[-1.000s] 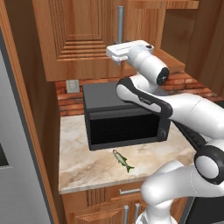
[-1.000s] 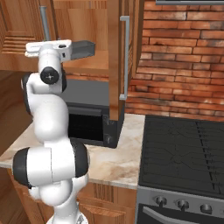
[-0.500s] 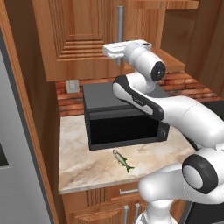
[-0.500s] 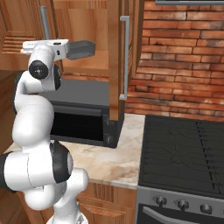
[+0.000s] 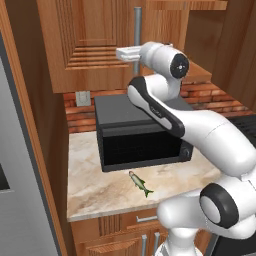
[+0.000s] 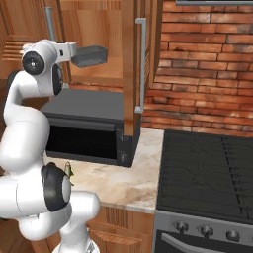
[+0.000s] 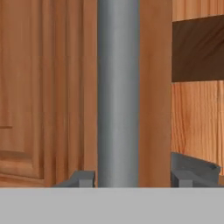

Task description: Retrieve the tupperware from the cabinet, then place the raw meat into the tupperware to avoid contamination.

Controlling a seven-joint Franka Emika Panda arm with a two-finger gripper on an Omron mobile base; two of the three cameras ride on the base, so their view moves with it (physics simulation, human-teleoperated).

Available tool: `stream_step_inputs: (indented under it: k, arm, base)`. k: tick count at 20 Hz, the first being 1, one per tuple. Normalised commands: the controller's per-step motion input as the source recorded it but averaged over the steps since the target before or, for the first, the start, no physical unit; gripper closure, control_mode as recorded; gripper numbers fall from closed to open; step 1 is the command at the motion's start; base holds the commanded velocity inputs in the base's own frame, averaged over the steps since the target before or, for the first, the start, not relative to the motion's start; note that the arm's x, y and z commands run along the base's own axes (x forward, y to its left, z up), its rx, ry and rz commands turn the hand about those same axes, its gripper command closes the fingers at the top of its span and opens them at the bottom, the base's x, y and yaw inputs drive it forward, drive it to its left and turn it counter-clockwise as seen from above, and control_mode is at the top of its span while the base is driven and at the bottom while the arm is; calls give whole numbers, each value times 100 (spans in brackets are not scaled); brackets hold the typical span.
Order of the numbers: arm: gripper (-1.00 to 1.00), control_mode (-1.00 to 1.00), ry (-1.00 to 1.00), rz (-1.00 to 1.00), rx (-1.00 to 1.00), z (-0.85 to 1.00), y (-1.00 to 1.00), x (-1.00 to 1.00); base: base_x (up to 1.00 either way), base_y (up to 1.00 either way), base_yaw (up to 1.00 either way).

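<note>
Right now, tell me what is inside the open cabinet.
In the cabinet, the tupperware sits on the wooden shelf, seen in the right base view. The closed left door and the arm cover the rest of the inside.

Reddish-brown cabinet (image 6: 129, 74), dark grey tupperware (image 6: 90, 56), silvery-green raw meat (image 5: 140, 183), black microwave (image 5: 135, 135).
</note>
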Motion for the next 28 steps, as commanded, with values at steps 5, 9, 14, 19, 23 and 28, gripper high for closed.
stream_step_inputs:
  k: [5,9,14,19,23,28]
  arm:
    - [100,-100,9,-6,-5,-24,58,0]
    - [100,-100,3,-5,-4,-24,52,2]
    - [100,-100,-1,-3,-1,-11,29,8]
    - [100,-100,0,-1,0,-7,12,0]
    - [100,-100,6,-2,0,-16,3,-37]
    - [100,-100,9,0,0,-10,0,-58]
  base:
    - [0,0,0]
    - [0,0,0]
    - [0,0,0]
    - [0,0,0]
    - [0,0,0]
    - [0,0,0]
